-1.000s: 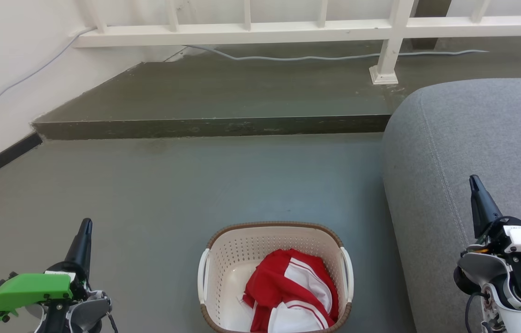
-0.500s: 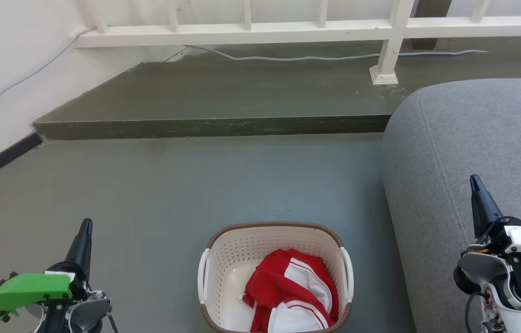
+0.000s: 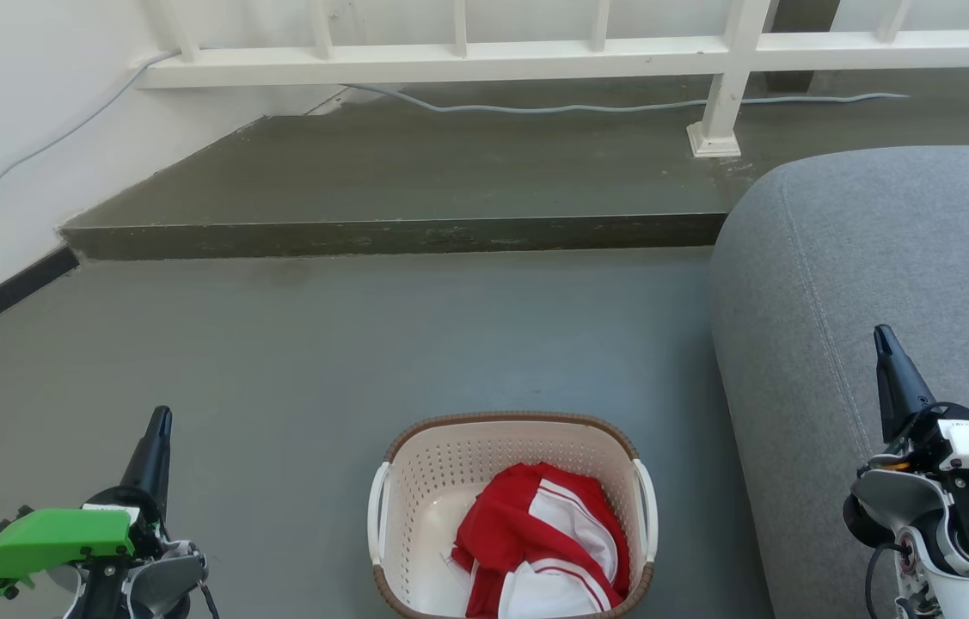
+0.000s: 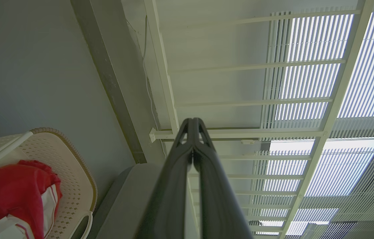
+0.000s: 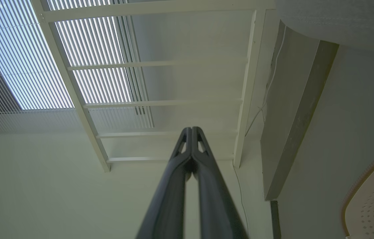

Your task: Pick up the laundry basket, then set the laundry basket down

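With the laundry basket (image 3: 450, 468) at bottom centre, well apart from left gripper (image 3: 159, 421) at lower left and right gripper (image 3: 880, 334) at lower right, fingers pressed together on nothing: liable to tip if lifted unevenly, or catch the sofa (image 3: 880, 249) just beside.

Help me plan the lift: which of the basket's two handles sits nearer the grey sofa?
The right handle of the laundry basket: it faces the grey sofa across a narrow strip of floor, while the left handle faces open floor.
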`<state>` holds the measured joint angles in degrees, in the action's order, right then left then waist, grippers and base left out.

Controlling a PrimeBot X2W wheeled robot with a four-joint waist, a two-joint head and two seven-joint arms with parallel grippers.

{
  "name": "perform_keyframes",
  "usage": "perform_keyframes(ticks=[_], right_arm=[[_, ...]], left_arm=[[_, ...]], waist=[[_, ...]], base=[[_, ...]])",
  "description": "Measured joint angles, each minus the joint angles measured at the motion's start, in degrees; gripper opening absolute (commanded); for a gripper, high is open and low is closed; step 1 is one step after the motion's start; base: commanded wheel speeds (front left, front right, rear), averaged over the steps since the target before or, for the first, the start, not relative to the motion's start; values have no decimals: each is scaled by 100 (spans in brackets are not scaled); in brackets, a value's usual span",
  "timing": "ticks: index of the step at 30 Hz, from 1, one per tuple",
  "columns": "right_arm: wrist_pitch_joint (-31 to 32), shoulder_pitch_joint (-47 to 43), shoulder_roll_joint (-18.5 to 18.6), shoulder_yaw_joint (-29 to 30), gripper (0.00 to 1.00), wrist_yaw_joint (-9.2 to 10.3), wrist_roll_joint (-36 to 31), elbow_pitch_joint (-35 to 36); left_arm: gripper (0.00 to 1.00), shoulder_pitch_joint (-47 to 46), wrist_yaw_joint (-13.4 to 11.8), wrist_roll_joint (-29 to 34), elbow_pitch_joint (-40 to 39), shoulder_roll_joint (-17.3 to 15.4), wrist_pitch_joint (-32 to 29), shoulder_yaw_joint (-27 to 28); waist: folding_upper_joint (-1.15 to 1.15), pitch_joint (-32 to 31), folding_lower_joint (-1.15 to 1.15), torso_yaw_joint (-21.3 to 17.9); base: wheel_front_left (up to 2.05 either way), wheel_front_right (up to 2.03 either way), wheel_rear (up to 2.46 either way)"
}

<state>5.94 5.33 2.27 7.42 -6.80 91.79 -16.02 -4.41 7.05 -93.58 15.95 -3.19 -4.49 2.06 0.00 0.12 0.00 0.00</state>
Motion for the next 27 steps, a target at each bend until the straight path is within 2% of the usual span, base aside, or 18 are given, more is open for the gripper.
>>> perform_keyframes(ticks=[27], right_arm=[[2,-1,0,3,0,0,0,1]], left_arm=[[0,0,0,0,7,0,0,5]], waist=[[0,0,0,0]], base=[[0,0,0]])
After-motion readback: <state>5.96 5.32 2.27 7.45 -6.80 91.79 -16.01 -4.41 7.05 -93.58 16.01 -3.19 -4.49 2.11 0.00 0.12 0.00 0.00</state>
